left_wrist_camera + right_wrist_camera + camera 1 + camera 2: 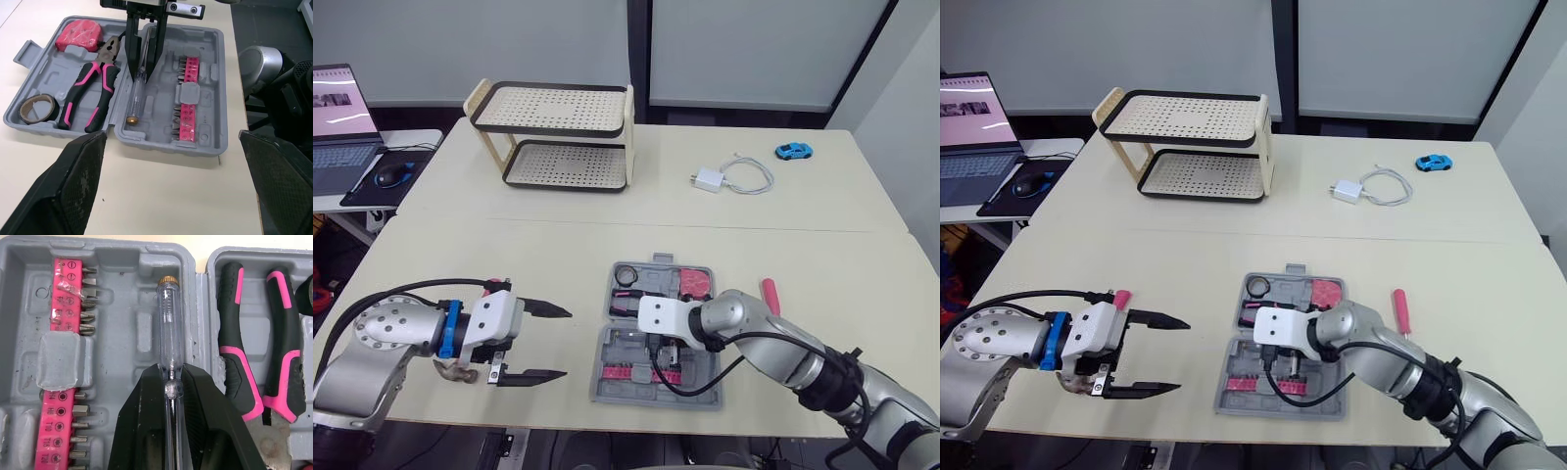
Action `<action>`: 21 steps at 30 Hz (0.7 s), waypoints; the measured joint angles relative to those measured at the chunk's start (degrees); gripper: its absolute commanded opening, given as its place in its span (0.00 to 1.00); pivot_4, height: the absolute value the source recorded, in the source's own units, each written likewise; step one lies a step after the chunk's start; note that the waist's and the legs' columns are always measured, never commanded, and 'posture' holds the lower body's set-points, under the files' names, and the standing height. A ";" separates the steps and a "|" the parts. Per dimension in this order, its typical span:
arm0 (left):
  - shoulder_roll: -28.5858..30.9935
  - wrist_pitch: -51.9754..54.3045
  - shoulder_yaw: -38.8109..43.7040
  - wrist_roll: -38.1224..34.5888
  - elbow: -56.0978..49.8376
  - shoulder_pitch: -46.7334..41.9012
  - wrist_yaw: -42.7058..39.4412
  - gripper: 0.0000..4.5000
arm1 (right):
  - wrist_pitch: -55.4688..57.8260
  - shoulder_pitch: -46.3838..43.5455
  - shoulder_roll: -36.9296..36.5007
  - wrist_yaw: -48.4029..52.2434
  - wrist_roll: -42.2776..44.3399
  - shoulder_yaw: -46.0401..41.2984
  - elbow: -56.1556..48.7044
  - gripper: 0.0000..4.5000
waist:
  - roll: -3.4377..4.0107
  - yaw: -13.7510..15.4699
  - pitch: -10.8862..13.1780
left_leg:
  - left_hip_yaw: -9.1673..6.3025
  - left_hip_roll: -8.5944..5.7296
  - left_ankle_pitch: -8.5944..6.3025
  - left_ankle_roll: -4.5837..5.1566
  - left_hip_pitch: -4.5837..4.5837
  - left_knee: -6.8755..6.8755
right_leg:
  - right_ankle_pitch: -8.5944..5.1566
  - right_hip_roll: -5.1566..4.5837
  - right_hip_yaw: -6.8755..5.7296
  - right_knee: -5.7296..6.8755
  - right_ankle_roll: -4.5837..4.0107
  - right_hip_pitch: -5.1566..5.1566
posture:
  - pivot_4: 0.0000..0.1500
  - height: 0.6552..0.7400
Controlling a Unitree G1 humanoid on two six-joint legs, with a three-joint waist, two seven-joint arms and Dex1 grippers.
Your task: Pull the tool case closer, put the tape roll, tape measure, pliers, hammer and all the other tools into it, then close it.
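Observation:
The grey tool case lies open near the table's front edge. Its far half holds a tape roll, a pink tape measure and pink-handled pliers. The near half holds pink bit strips and a clear tester screwdriver. My right gripper reaches down into that near half, shut on the screwdriver's shaft. My left gripper hovers open just left of the case, holding nothing. A pink-handled tool lies on the table right of the case.
A two-tier perforated rack stands at the back left. A white charger with cable and a blue toy car lie at the back right. A laptop sits on a side desk to the left.

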 measured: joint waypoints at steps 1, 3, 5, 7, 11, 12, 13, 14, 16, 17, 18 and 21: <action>0.00 0.00 0.00 0.00 -0.01 0.02 0.17 1.00 | -0.03 0.00 0.16 0.01 -0.04 0.00 0.07 0.06 | 0.00 0.00 0.00 | 0.00 0.00 0.00 0.00 0.00 0.00 | 0.00 0.00 0.00 0.00 0.00 0.00 | 1.00 0.94; 0.00 0.00 0.00 0.00 -0.01 0.02 0.34 1.00 | -0.16 0.00 0.47 0.04 -0.07 0.00 0.25 0.22 | 0.00 0.00 0.00 | -0.01 0.00 0.00 0.00 0.00 0.00 | 0.00 0.00 -0.01 0.01 0.00 0.00 | 1.00 0.94; 0.00 0.00 0.00 0.00 -0.02 0.06 0.40 1.00 | -0.69 0.01 0.69 0.04 -0.07 -0.06 0.32 0.33 | 0.00 0.00 0.00 | 0.00 0.00 0.00 0.00 0.00 0.00 | 0.00 0.00 0.00 0.01 0.00 0.00 | 1.00 0.94; 0.00 0.00 0.00 0.00 -0.02 0.20 0.40 1.00 | -0.90 0.01 0.81 0.00 -0.04 -0.35 0.31 0.42 | 0.00 0.00 0.00 | 0.00 0.00 0.00 0.00 0.00 0.00 | 0.00 0.00 0.00 0.01 0.00 0.00 | 1.00 0.94; 0.00 0.00 -0.01 0.00 -0.04 0.34 0.42 1.00 | -0.46 0.01 1.16 0.15 0.42 -2.56 -1.02 0.51 | 0.00 0.00 0.00 | 0.00 0.00 0.00 0.00 0.00 0.00 | 0.00 0.00 0.00 0.01 0.00 0.00 | 1.00 0.94; 0.00 0.00 -0.01 0.00 -0.05 0.35 0.44 1.00 | -0.37 0.02 1.14 0.25 0.73 -3.28 -2.00 0.51 | 0.00 0.01 0.00 | 0.00 0.00 0.00 0.00 0.00 0.00 | 0.00 0.00 -0.01 0.01 0.00 0.00 | 1.00 0.94; 0.00 0.00 -0.01 0.00 -0.07 0.37 0.46 1.00 | -0.37 0.02 1.11 0.38 1.23 -4.11 -2.97 0.51 | 0.00 0.01 0.00 | 0.00 0.00 0.00 0.00 -0.01 0.00 | 0.00 0.00 -0.01 0.01 0.00 0.00 | 1.00 0.94; 0.00 0.00 -0.01 0.00 -0.07 0.39 0.46 1.00 | -0.48 0.01 1.01 0.65 1.58 -4.95 -3.86 0.51 | 0.00 0.01 0.00 | 0.00 0.00 0.00 0.00 -0.01 0.00 | 0.00 0.00 -0.01 0.01 0.00 0.00 | 1.00 0.94; -0.01 0.00 -0.01 0.00 -0.08 0.57 0.47 1.00 | -1.02 0.28 0.36 1.26 2.34 -5.95 -4.34 0.42 | 0.00 0.01 0.00 | 0.00 0.00 0.00 0.00 -0.01 0.00 | 0.00 0.00 -0.01 0.01 0.00 0.00 | 1.00 0.94; 0.00 0.00 -0.01 0.00 -0.09 0.65 0.47 1.00 | -1.44 0.54 -0.01 1.35 2.35 -6.02 -4.33 0.38 | 0.00 0.01 0.00 | 0.00 0.00 0.00 0.00 -0.01 0.00 | 0.00 0.00 -0.01 0.01 0.00 0.00 | 1.00 0.94; -0.01 0.00 -0.01 0.00 -0.09 0.66 0.47 1.00 | -2.13 0.79 -0.61 1.50 2.33 -5.94 -4.28 0.34 | 0.00 0.02 0.00 | 0.00 0.00 0.00 0.00 -0.01 0.00 | 0.00 0.00 -0.01 0.01 0.00 0.00 | 1.00 0.94; -0.01 0.00 -0.01 -0.01 -0.09 0.65 0.47 1.00 | -4.16 1.09 -1.95 2.43 2.22 -5.57 -3.24 0.20 | 0.00 0.00 0.00 | 0.00 0.00 0.00 0.00 0.00 0.00 | 0.00 0.00 -0.01 0.01 0.00 0.00 | 1.00 0.94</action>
